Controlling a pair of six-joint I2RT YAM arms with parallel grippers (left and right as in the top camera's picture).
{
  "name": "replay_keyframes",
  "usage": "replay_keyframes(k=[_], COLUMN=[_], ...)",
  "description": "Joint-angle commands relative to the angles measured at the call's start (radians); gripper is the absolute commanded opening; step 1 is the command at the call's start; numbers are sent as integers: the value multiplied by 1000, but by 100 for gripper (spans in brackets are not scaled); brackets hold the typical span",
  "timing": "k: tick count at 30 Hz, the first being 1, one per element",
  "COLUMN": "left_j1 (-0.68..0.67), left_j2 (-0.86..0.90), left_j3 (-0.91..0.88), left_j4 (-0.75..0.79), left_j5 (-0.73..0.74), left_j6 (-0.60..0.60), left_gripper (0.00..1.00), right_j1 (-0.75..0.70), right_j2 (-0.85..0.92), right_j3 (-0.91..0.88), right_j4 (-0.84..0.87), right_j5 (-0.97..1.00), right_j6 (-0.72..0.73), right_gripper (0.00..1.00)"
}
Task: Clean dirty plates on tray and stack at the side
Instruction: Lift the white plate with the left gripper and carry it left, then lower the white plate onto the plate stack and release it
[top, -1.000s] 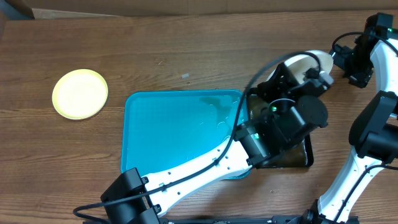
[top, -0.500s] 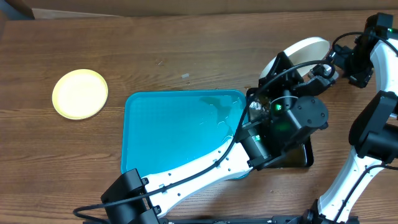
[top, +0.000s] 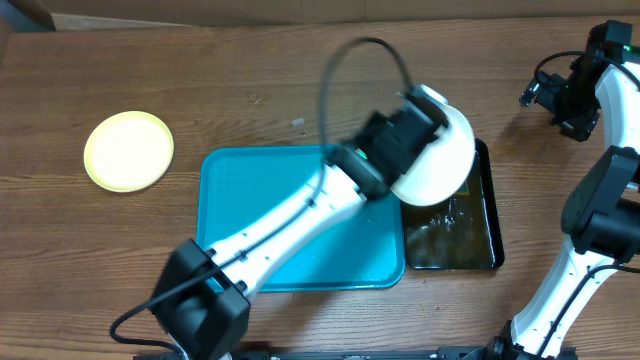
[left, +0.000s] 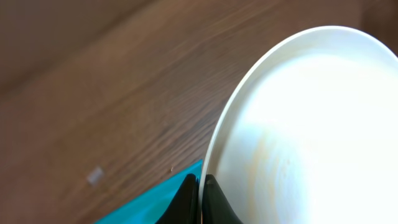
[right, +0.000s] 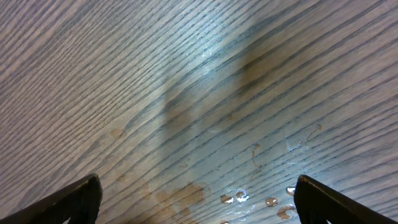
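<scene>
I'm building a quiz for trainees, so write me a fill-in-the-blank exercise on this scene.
The left gripper holds one round plate by its rim; its colour is ____.
In the overhead view, the pale yellow-green round plate lies on the wooden table, ____ of the bright turquoise plastic tray.
The right gripper stands ____ and holds nothing.
The small black tray holds murky ____.
Missing words: white; left; open; water.

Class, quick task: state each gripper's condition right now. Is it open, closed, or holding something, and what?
Left gripper: shut on the rim of the white plate.
Right gripper: open, holding nothing.
</scene>
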Motion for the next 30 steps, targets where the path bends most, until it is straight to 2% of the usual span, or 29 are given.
replay_keyframes(k=[1, 8, 12, 18, 24, 30], left_j1=[159, 564, 789, 1046, 1219, 1276], left_j2=[2, 2, 2, 2, 2, 2], left_j3=[10, 10, 10, 10, 0, -53], left_j4=[-12, -111, -197, -292, -320, -286], left_j5=[322, 525, 537, 507, 418, 305], left_j6=[-155, -267, -282, -258, -259, -283], left_gripper=[4, 4, 4, 4, 4, 4], right_j1=[0, 0, 0, 0, 0, 0], right_j2=[-32, -32, -32, -32, -32, -32], right_j3=[18, 18, 18, 18, 18, 18], right_j4=[2, 2, 2, 2, 2, 2], right_j5=[-2, -2, -2, -2, -2, -2], right_j6=[2, 2, 2, 2, 2, 2], right_gripper=[100, 100, 100, 100, 100, 100])
